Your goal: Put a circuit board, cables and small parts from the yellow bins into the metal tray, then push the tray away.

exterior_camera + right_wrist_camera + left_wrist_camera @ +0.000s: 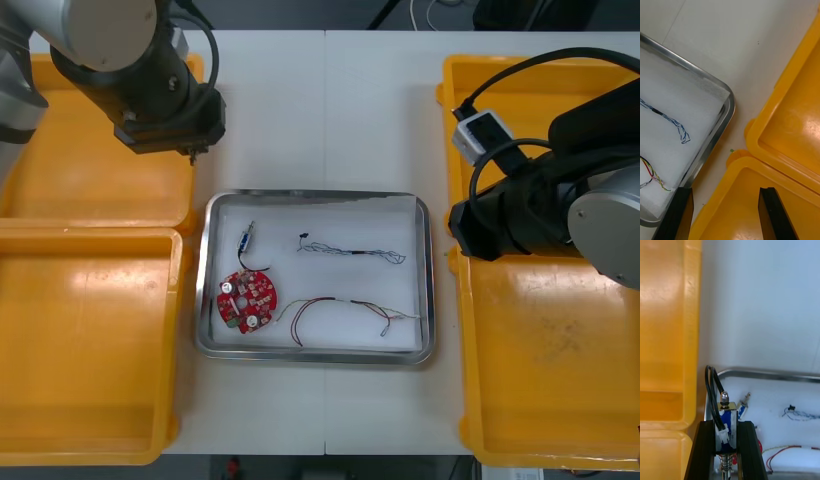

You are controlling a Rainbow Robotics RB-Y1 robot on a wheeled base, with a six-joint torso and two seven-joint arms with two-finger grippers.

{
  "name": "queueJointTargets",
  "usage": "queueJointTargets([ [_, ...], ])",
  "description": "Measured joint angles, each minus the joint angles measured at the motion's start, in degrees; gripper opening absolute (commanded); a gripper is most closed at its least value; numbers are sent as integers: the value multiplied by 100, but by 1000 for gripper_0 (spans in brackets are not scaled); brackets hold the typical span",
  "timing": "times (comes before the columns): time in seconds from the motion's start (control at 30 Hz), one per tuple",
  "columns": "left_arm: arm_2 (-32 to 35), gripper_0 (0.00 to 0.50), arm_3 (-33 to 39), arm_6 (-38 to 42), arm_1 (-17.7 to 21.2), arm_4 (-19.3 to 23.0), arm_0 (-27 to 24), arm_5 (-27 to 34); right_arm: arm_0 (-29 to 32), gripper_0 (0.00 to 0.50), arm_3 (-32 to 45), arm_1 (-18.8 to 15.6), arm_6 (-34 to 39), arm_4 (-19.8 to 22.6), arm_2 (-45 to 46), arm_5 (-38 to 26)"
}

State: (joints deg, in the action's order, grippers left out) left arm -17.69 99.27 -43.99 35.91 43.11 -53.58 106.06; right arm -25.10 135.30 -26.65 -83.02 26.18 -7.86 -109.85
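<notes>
At 10 o'clock from the metal tray [315,195], the left gripper [726,424] hangs over the inner edge of the far left yellow bin [90,170], by the strip of table [320,110] between bin and tray. Jaws are clamped narrowly on a small metal part [729,416] with a blue body. It is held level, with a spring at its near end and a black cable [712,390] looping up beside it. Near left yellow bin [80,350] sits at 8 o'clock from the tray. Tray is white inside. In it, at 10 o'clock, lies a second small metal part [247,238]. At 8 o'clock lies the round red circuit board [247,296], flat, just beside that part. Blue and white cable [352,248] stretches across the tray from 12 to 2 o'clock. Red and yellow cable [340,306] runs through 4 to 6 o'clock, close to the board; cannot tell if they touch. At 3 o'clock from the tray, the right gripper [724,191] hovers over the corner of the near right yellow bin [550,360]. That corner is just beside the tray's rim, next to the far right yellow bin [520,90]. Jaws stand wide apart with nothing between them.
</notes>
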Motion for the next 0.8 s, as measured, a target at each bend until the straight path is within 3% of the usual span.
queueJointTargets([
  [0.27, -552, 0, 371, 2, -6, 477, 56, 48, 558, 500, 236, -157, 113, 519, 1052, 0],
  [0.47, -1036, 0, 381, 4, -66, 458, 57, -57, 1171, 500, 361, -260, 115, 640, 1902, 0],
  [0.8, -1888, 0, -96, 8, -236, 281, 58, -865, 1872, 500, 374, -388, 171, 1101, 2675, 0],
])
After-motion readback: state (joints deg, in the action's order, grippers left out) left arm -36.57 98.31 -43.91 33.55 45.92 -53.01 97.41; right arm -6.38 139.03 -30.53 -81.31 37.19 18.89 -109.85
